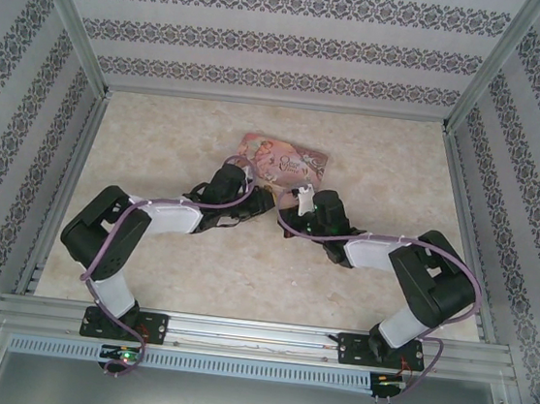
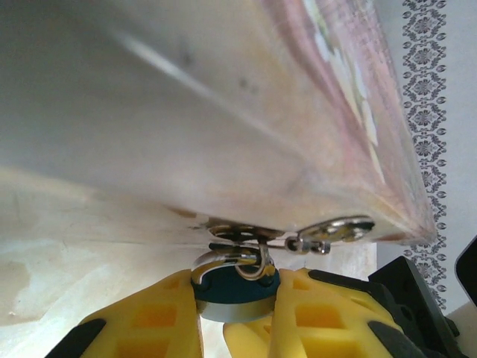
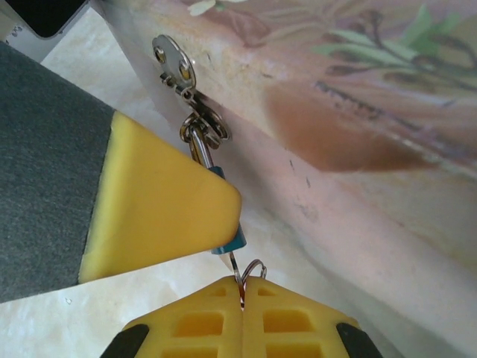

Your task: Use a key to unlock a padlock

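Top view: two arms meet mid-table, the left gripper (image 1: 246, 202) and right gripper (image 1: 294, 205) nose to nose just near of one pink tin (image 1: 284, 160).

Left wrist view: the left claw's yellow fingers (image 2: 320, 313) clamp the one teal padlock (image 2: 235, 292). Its silver shackle (image 2: 253, 262) is hooked through the tin's hasp (image 2: 328, 231).

Right wrist view: the right claw is pinched shut on one thin key (image 3: 235, 267), whose shaft appears to reach the padlock's end.

Risks: twisting may bend the slender key or let it slip from the pads, and pulling may drag the tin.
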{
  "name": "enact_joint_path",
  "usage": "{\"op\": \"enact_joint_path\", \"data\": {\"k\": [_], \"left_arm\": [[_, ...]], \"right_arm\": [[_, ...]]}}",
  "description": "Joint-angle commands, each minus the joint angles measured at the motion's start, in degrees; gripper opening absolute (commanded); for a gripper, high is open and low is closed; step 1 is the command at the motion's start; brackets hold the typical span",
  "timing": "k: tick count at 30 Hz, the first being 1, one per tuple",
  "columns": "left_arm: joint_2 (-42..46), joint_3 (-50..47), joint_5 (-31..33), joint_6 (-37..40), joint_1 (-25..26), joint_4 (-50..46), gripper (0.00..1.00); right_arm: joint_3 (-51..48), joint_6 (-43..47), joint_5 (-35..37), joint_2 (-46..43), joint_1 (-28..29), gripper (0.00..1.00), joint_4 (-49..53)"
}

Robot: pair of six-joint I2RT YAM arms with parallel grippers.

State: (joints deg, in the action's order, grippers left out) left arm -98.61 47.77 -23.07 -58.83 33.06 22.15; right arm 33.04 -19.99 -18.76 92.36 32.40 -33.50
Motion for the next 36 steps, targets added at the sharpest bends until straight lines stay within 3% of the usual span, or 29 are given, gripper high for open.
{"op": "enact_joint_path", "data": {"k": [1,14,20,31,36], "left_arm": [[-2.03,-0.84,-4.92,-1.67,1.57,2.96,0.20],[-6.81,-1.52,-5.36,-4.85,1.48,8.82,0.22],[-6.72,-1.84,-4.63,-4.32,1.48,9.07,0.33],[3.34,-7.24,-1.80,-2.46,0.28,4.73,0.48],[10.77,-11.53,0.16,-1.03,-1.60,3.58,0.50]], "right_arm": [[-0.63,-1.70,1.54,0.77,0.45,0.00,-7.88],[-3.98,-4.92,2.25,4.13,0.64,0.00,-11.06],[-5.42,-6.19,2.09,4.59,0.64,0.00,-11.77],[-6.26,-9.84,0.42,5.72,0.73,0.00,-12.38],[-5.80,-12.49,-0.98,5.74,0.89,0.00,-12.36]]}}
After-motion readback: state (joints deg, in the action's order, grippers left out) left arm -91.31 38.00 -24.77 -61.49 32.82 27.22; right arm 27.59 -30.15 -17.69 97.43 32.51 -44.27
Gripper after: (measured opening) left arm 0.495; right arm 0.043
